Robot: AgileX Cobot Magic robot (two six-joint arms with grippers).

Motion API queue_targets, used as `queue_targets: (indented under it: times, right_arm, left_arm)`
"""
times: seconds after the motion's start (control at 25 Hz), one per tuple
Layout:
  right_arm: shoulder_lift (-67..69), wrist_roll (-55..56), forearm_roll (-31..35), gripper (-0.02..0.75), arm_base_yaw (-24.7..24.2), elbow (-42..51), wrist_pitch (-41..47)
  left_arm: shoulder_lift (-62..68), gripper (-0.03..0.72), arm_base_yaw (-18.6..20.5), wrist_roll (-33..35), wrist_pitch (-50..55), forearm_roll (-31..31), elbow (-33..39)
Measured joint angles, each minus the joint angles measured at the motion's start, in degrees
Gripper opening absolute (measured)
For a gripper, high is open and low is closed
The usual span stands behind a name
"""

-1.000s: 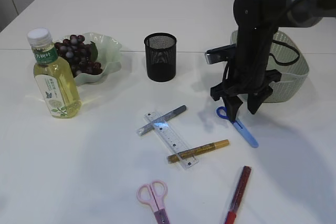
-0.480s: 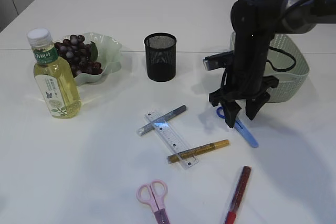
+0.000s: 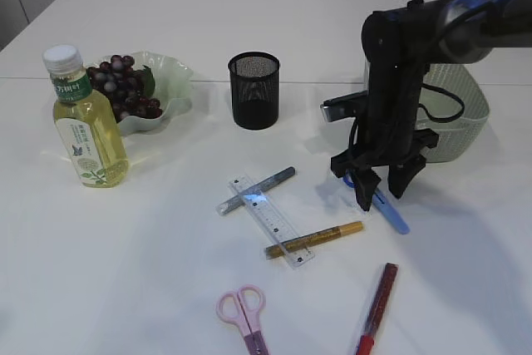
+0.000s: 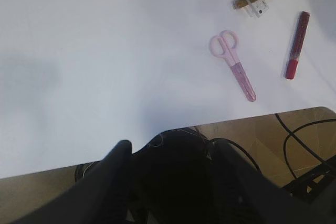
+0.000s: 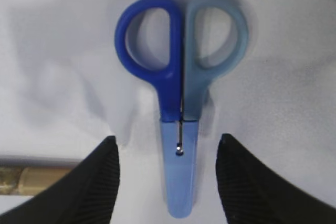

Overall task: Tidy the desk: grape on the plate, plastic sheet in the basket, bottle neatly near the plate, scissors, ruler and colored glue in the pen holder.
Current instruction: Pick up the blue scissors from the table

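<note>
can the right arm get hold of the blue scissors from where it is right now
Probably yes. The right end effector is open and hangs directly over the blue scissors, with a finger on either side of the sheathed blade. Nothing lies between them; the gold glue pen sits off to one side.

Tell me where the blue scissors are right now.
The blue scissors lie flat on the table, right of centre in the exterior view, just in front of the basket, directly beneath the open right claw.
</note>
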Motion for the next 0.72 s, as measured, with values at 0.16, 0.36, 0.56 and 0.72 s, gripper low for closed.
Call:
queue_targets:
  times: [0.16, 0.36, 0.56, 0.72]
  right_arm:
    - [0.44, -0.14, 0.00, 0.458, 0.00, 0.00, 0.00]
    - [0.44, -0.41, 0.00, 0.458, 0.00, 0.00, 0.00]
    - [0.44, -0.54, 0.00, 0.457, 0.00, 0.00, -0.10]
    - [0.44, -0.54, 0.00, 0.458, 0.00, 0.00, -0.10]
  left_arm:
    - [0.00, 0.361, 0.00, 0.00, 0.00, 0.00, 0.00]
    - [0.00, 0.361, 0.00, 0.00, 0.00, 0.00, 0.00]
    - [0.00, 0.360, 0.00, 0.00, 0.00, -0.10, 0.00]
    - [0.00, 0.359, 0.00, 0.00, 0.00, -0.10, 0.00]
